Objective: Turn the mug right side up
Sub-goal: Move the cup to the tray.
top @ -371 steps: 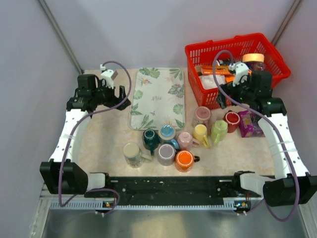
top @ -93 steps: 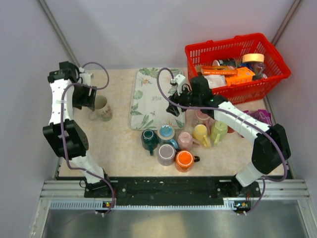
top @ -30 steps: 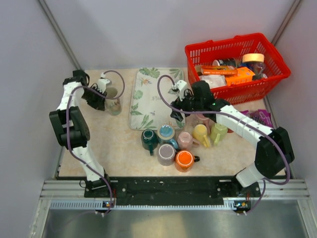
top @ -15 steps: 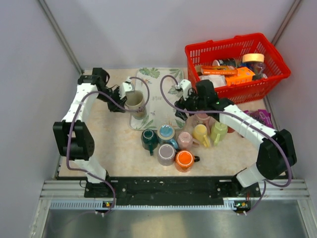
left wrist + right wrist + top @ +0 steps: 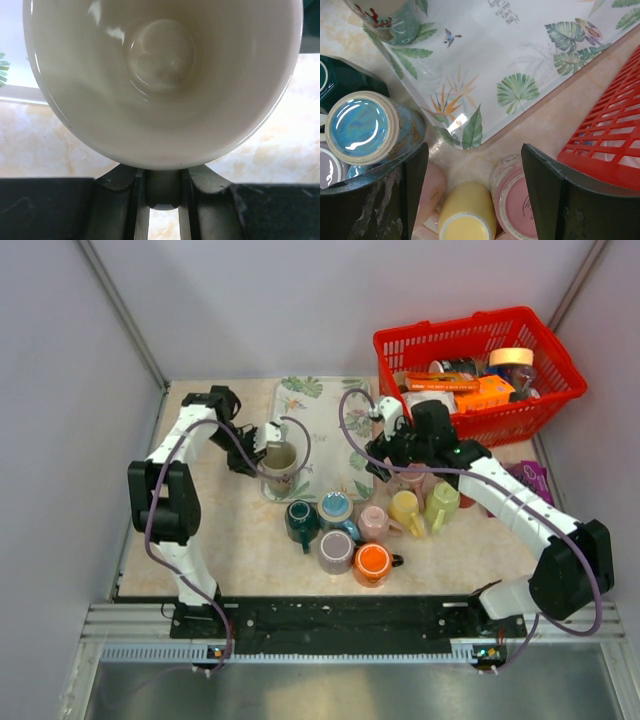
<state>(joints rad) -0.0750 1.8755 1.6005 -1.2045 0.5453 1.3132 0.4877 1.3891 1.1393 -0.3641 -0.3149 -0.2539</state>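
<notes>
Left gripper [image 5: 162, 186] closed narrow on the handle of the mug [image 5: 281, 460]. Mug upright, mouth up, at the near-left corner of the tray [image 5: 322, 420]. Right gripper [image 5: 472, 170] jaws wide, holding nothing, over tray's near-right corner, above other mugs [image 5: 352, 530].
</notes>
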